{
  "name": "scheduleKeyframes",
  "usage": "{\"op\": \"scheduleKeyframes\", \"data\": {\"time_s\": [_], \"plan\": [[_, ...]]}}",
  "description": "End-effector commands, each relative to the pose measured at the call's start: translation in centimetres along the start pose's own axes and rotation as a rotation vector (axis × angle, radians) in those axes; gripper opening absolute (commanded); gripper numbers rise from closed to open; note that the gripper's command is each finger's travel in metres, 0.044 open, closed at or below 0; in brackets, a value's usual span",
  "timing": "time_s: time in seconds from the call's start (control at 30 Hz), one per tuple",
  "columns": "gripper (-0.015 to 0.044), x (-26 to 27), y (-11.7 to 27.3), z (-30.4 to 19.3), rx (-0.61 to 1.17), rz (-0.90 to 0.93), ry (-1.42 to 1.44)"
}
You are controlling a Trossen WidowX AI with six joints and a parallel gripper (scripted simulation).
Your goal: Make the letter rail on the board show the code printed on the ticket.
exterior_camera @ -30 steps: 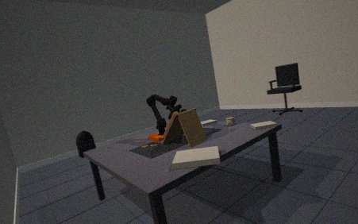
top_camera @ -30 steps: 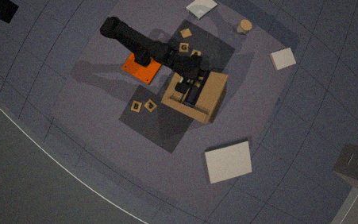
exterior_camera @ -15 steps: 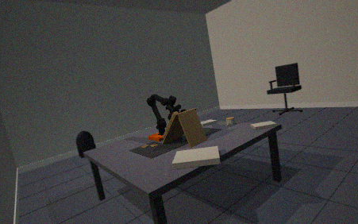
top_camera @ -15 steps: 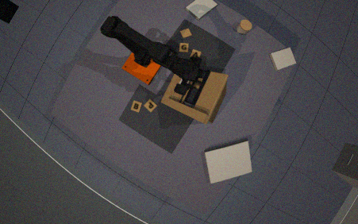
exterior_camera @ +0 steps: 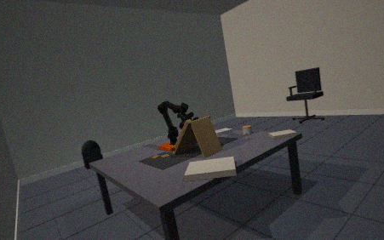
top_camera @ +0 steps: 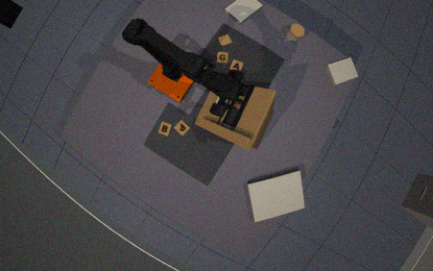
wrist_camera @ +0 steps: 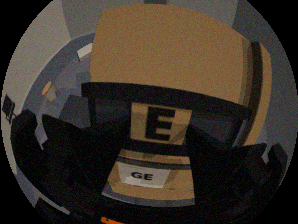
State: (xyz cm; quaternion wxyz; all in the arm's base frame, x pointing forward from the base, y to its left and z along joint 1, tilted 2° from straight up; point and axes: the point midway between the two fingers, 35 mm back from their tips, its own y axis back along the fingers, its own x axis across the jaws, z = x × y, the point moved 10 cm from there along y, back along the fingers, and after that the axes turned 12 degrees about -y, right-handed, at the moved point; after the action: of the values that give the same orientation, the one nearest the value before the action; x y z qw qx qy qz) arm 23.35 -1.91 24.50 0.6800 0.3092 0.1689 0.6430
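Note:
A tan wooden board [top_camera: 263, 108] [exterior_camera: 207, 136] [wrist_camera: 165, 45] stands like a tent beside the arm. My gripper [top_camera: 226, 113] [wrist_camera: 158, 124] is over its sloped face, shut on a tile [wrist_camera: 161, 123] marked E, which reads upright in the wrist view. The ticket [wrist_camera: 143, 176] shows GE below the tile; the dark fingers may cover more of it. The fingers hide much of the rail, and whether the tile sits in it cannot be told. Tiles G [top_camera: 222, 58] and A [top_camera: 236, 65] lie on the far mat; B [top_camera: 164, 128] and a turned letter tile [top_camera: 181, 127] lie on the near mat.
A tile [top_camera: 225, 39] without a readable letter lies beyond G. A tan-topped cup [top_camera: 297, 32] [exterior_camera: 246, 130], a large white block [top_camera: 276, 196] [exterior_camera: 210, 168], a smaller white block [top_camera: 343, 70] [exterior_camera: 282, 134] and a white dish [top_camera: 243, 10] stand around the board.

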Motion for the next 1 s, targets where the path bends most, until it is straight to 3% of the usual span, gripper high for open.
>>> {"op": "scheduleKeyframes", "data": {"time_s": [0.0, 0.97], "plan": [[0.0000, -0.2, -0.1, 0.1, 0.001, 0.005, 0.004], [0.0000, -1.6, -0.1, 0.4, 0.001, 0.004, 0.005]]}}
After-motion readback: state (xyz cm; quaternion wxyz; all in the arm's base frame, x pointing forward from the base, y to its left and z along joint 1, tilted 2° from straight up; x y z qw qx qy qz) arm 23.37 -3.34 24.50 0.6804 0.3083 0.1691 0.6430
